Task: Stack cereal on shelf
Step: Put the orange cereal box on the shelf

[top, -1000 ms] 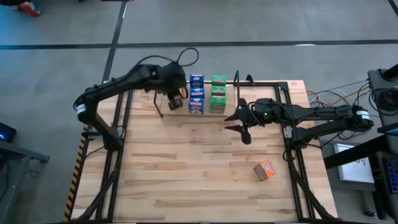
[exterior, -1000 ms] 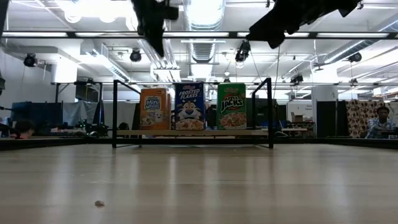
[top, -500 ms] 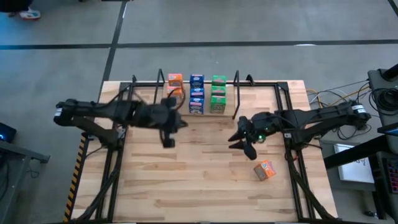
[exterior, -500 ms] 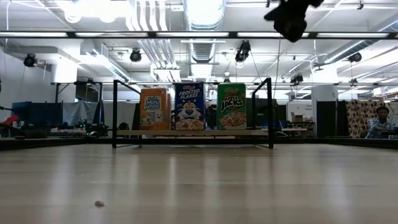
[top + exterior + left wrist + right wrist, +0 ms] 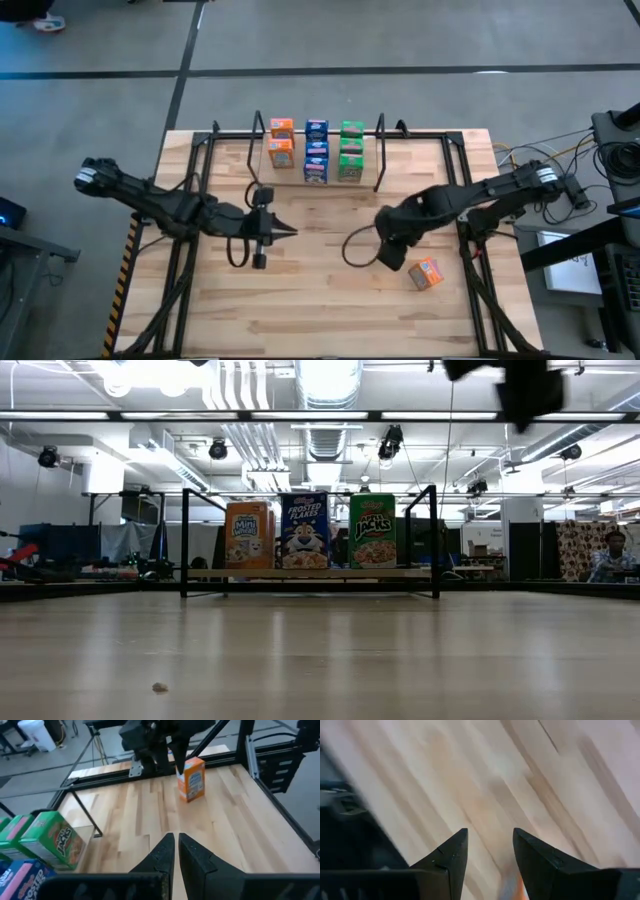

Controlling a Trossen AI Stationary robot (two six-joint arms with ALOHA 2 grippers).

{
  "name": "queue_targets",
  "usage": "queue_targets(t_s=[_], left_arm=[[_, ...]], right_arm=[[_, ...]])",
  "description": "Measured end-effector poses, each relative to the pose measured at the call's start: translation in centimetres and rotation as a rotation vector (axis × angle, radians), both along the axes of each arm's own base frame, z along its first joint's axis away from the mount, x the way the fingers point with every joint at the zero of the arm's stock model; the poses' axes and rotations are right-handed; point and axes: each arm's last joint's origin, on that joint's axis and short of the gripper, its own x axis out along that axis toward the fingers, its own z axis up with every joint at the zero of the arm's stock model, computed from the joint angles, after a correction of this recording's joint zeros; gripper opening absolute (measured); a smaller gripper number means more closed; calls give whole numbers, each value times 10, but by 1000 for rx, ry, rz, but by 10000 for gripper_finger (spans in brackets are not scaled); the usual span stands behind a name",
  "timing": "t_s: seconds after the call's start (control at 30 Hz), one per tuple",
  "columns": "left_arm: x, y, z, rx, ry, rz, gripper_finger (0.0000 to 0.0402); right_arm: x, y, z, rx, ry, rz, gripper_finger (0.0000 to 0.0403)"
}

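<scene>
The shelf of black rods stands at the table's far middle. On it rest two orange boxes, three blue boxes and three green boxes; the low view shows one of each colour. A third orange box lies on the table at the near right, and shows upright in the left wrist view. My right gripper is open, pointing down just left of that box, touching nothing. My left gripper is shut and empty over the table's left middle, pointing right.
Black frame rails run along the table's left and right sides. A cable loop hangs by my right wrist. Bare wood lies between the arms and the near edge.
My left gripper has drawn back from the shelf toward the table's near side and turned level. The orange boxes it covered now show on the shelf. My right gripper has gone toward the near edge, tipped down, close to the loose orange box.
</scene>
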Motion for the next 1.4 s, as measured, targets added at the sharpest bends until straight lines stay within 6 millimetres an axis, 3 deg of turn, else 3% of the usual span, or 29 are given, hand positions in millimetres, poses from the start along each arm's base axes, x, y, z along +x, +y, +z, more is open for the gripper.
queue_targets(t_s=[0.13, 0.27, 0.6, 0.93, 1.4], left_arm=[[-4, -2, -5, 4, -11, -14, 8], [-4, -1, -4, 10, -17, -16, 8], [-1, -3, -7, 30, -10, -25, 8], [-2, -3, -7, 59, -7, -36, 8], [-2, -3, -8, 53, -2, -34, 8]], right_arm=[[-12, 15, -5, 31, 209, -113, 146], [-24, 30, -5, 56, 287, -222, 155], [-51, 58, -19, -21, 474, -352, 236], [-55, 71, -25, -71, 457, -375, 242], [-56, 71, -60, -129, 503, -340, 233]])
